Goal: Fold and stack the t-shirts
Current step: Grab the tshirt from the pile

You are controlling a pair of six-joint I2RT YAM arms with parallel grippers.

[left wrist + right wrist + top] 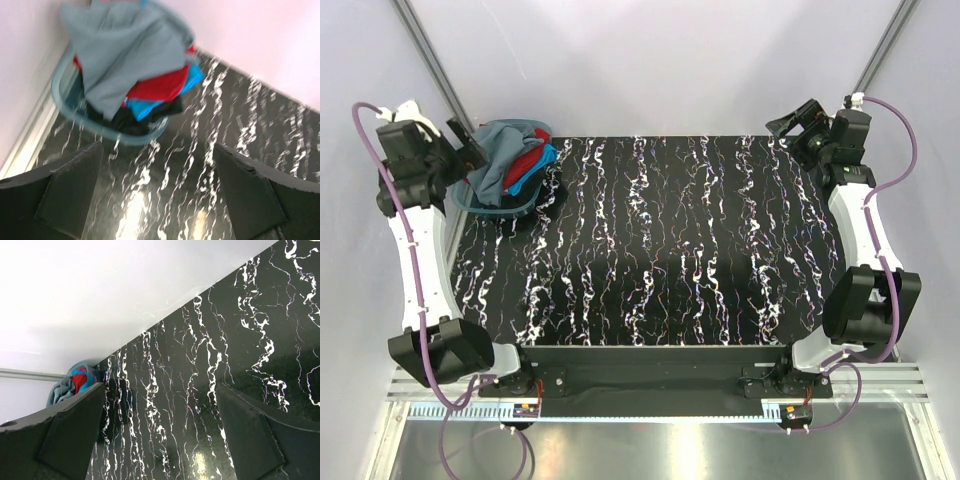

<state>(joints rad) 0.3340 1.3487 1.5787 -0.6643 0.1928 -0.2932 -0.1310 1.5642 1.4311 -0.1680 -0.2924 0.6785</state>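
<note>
The t-shirts lie heaped in a teal-blue basket (492, 208) at the table's far left corner. A slate grey-blue tee (503, 150) is on top, with a red one (527, 160) and a bright blue one (538, 168) under it. My left gripper (467, 148) hangs open at the pile's left edge, nothing between its fingers. Its wrist view shows the grey tee (125, 50), red tee (162, 84), blue tee (147, 107) and basket rim (62, 102) beyond the open left gripper (157, 150). My right gripper (788, 125) is open over the far right corner; the right gripper (161, 387) holds nothing.
The black marbled table (660, 240) stretches between the arms. White walls close in the back and sides, with metal posts (430, 50) at the back corners. A dark cloth (145, 124) lies low in the basket. The pile (75, 382) shows far off in the right wrist view.
</note>
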